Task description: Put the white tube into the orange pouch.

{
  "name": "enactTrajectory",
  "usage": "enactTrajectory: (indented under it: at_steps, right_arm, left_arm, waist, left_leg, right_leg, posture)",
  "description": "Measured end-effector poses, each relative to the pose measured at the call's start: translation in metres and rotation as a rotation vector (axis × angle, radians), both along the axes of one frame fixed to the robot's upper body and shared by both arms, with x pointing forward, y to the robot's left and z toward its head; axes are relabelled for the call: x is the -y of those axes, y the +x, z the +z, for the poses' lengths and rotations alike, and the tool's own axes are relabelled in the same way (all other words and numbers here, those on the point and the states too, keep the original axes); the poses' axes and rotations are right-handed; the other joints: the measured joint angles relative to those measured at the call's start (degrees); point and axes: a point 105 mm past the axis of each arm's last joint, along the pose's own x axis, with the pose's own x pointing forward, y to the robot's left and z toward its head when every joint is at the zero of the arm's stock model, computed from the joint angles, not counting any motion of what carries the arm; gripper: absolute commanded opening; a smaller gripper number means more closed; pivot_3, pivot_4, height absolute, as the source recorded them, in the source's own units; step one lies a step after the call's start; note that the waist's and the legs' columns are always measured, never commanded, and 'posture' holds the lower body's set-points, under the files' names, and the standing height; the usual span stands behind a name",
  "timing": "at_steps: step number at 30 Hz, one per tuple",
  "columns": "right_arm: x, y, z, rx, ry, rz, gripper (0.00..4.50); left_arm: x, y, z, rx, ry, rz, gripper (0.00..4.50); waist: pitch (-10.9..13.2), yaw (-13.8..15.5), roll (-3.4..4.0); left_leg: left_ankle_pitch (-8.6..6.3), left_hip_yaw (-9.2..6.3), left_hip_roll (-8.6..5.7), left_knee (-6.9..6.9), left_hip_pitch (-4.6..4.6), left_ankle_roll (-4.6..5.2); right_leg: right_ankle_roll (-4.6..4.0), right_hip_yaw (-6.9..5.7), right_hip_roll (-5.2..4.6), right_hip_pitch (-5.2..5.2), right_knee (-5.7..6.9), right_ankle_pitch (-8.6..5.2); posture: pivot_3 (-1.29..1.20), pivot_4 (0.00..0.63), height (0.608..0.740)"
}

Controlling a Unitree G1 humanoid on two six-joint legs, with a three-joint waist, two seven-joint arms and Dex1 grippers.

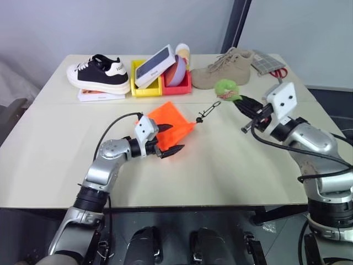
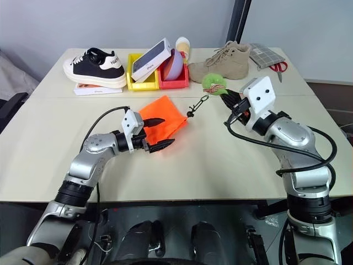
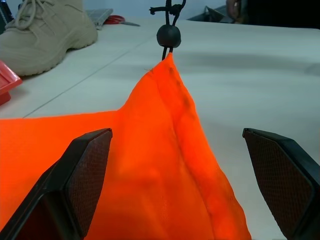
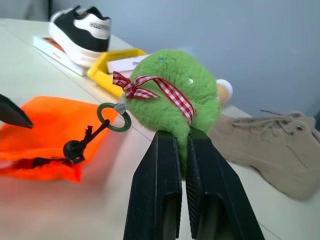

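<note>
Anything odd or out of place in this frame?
Yes: the right gripper is shut on a fuzzy green plush ball with a red checked ribbon, not a white tube. The left gripper stands open over the flat orange fabric pouch.

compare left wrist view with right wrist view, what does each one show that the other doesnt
Left wrist view: the left gripper with its fingers open over the orange pouch, and red-handled scissors.
Right wrist view: the right gripper shut on a green plush toy with a checked ribbon, a green ring, a black-and-white sneaker and a yellow bin.
Both: the pouch, its black cord bead and the tan boot.
</note>
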Motion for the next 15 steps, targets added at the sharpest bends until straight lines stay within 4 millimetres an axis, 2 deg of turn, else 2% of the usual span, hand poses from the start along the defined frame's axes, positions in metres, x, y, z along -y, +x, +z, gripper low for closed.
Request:
enactTrajectory:
  at_steps: [7, 10, 13, 15]
  right_arm:
    - [0.018, 0.012, -0.006, -0.02, -0.026, -0.128, 0.0]
    - [0.019, 0.013, -0.008, -0.033, -0.038, -0.14, 0.0]
    - [0.018, 0.013, -0.011, -0.049, -0.033, -0.142, 0.0]
    - [0.017, 0.013, -0.012, -0.06, -0.021, -0.141, 0.0]
  left_arm:
    - [-0.001, 0.003, 0.002, 0.014, -0.003, 0.027, 4.46]
    - [0.0, 0.011, 0.009, 0.099, 0.024, 0.096, 4.46]
    - [0.009, 0.017, 0.02, 0.213, 0.044, 0.165, 4.46]
    - [0.024, 0.014, 0.02, 0.296, 0.099, 0.165, 4.46]
  waist:
    - [0.0, 0.06, 0.0]
    - [0.0, 0.13, 0.0]
    - [0.0, 0.2, 0.0]
    - [0.0, 0.18, 0.0]
  left_leg:
    - [0.03, 0.01, 0.0, 0.0, 0.0, -0.04]
    - [0.0, 0.0, 0.0, 0.0, -0.01, 0.0]
    - [0.0, 0.01, -0.02, 0.01, -0.01, 0.01]
    - [0.0, 0.02, -0.02, 0.0, -0.01, 0.01]
  right_leg:
    - [0.0, 0.01, 0.0, 0.0, 0.0, 0.0]
    - [0.0, 0.0, 0.0, 0.0, 0.0, 0.0]
    - [0.0, 0.01, -0.02, 0.02, -0.02, 0.0]
    - [0.01, 0.01, -0.01, 0.01, -0.02, 0.0]
  posture:
    - [0.0, 0.15, 0.74]
    - [0.0, 0.15, 0.74]
    - [0.0, 0.15, 0.74]
    - [0.0, 0.15, 0.74]
